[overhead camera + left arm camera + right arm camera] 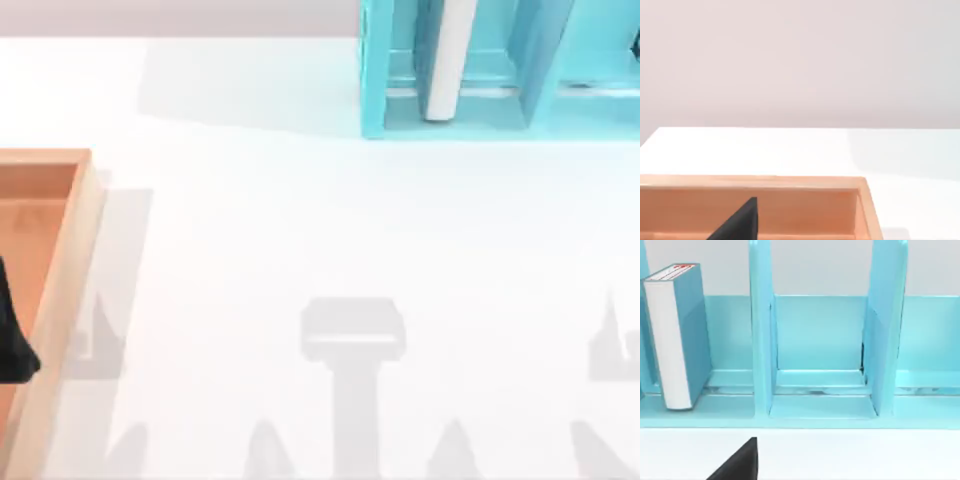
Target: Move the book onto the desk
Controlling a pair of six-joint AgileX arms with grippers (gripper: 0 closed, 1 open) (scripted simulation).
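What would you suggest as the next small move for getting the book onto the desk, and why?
Probably advance the right arm toward the book, which stands upright in an end compartment of the cyan shelf unit, its white page edges facing the right wrist camera. The desk in front lies bare.

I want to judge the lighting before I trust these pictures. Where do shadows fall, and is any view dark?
Top view: soft grey shadows of the arms lie on the white desk, strongest near its lower middle, and a pale one spreads left of the shelf. Left wrist view: a faint shadow on the desk right of the tray. Right wrist view: a shadow on the lower part of the book's blue side. No view is dark.
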